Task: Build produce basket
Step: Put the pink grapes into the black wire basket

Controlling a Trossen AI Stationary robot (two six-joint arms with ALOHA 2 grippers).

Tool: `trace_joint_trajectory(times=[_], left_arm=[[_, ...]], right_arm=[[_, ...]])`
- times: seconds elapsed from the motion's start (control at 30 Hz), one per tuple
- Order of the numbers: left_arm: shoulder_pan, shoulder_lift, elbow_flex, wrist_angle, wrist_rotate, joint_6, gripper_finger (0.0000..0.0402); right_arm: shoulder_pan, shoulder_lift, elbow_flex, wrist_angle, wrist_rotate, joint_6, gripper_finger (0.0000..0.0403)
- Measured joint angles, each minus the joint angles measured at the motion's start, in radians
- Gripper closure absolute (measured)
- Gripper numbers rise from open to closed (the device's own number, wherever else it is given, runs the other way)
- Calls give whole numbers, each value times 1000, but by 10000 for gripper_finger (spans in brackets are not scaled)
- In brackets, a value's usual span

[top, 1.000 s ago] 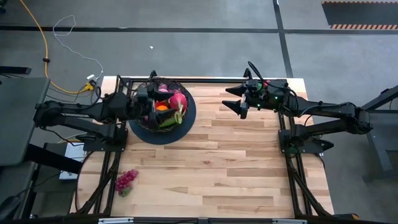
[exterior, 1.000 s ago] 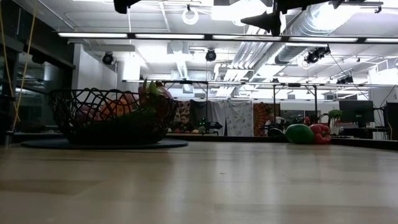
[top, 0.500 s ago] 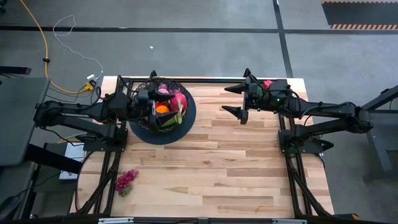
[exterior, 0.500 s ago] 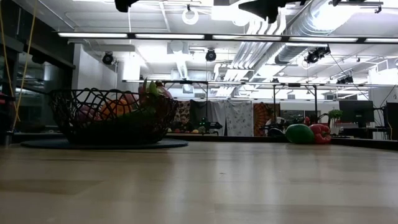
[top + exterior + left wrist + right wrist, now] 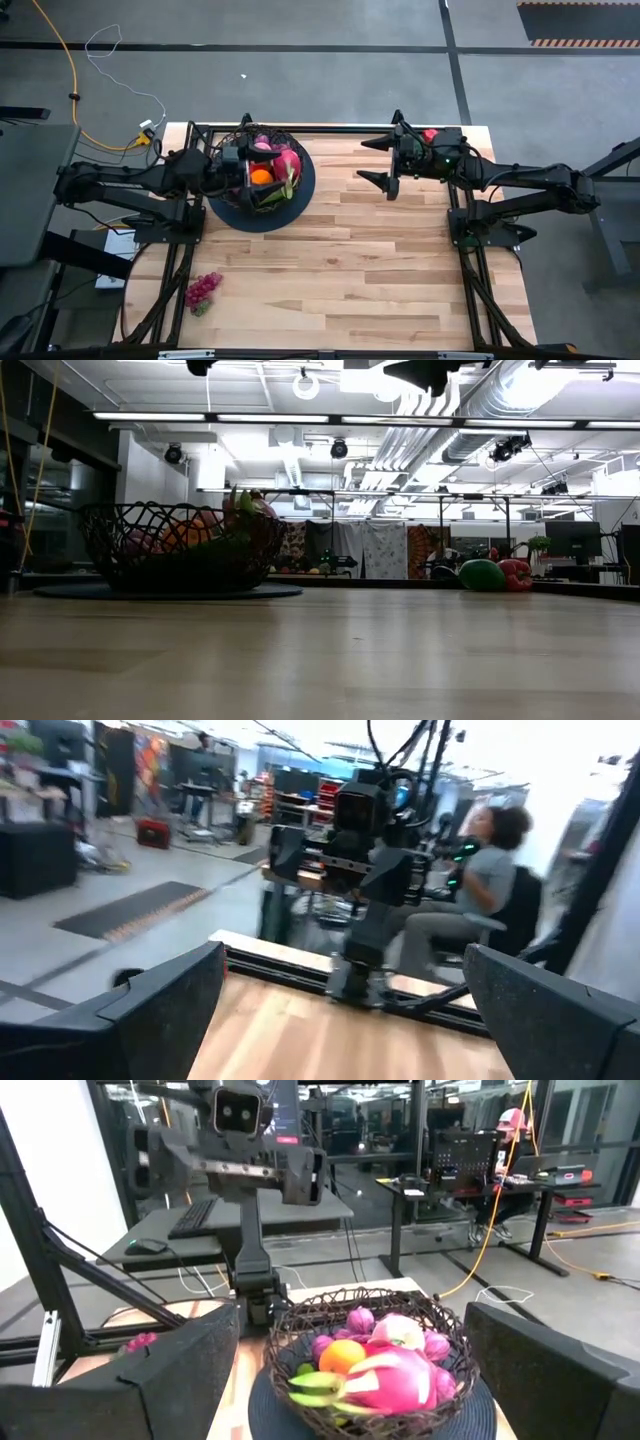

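Observation:
The black wire basket (image 5: 262,196) stands on its dark round base at the table's far left and also shows in the low view (image 5: 170,545) and the right wrist view (image 5: 372,1312). It holds an orange (image 5: 260,176), a pink fruit with green leaves (image 5: 395,1380), purple grapes (image 5: 360,1320) and other produce. My left gripper (image 5: 246,168) is open and empty above the basket's middle. My right gripper (image 5: 366,162) is open and empty, high above the table at the far right, facing the basket. A purple grape bunch (image 5: 203,289) lies on the table near the front left corner.
A green pepper (image 5: 482,574) and a red pepper (image 5: 516,573) lie at the far right, under my right arm; the red one shows in the high view (image 5: 430,133). A person (image 5: 480,890) sits beyond the table's right side. Bare wood (image 5: 350,270) fills the middle and front.
My right gripper has risen and turned about its wrist, so its two fingers now lie spread side by side as seen from above. My left gripper has turned a little but stayed nearly in place. The basket and produce have stayed in place.

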Motion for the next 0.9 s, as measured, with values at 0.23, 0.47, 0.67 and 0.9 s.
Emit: trace_joint_trajectory(times=[0.23,0.47,0.67,0.9], left_arm=[[-5,-3,97,-230,69,-134,3],[-95,40,251,-641,119,-158,3],[-247,106,307,-1053,207,-386,3],[-457,230,307,-1450,323,-801,3]], right_arm=[[0,-9,0,-109,0,6,26],[0,-11,0,-184,0,6,26],[0,-11,0,-189,0,6,26],[0,-11,0,-207,0,6,26]])
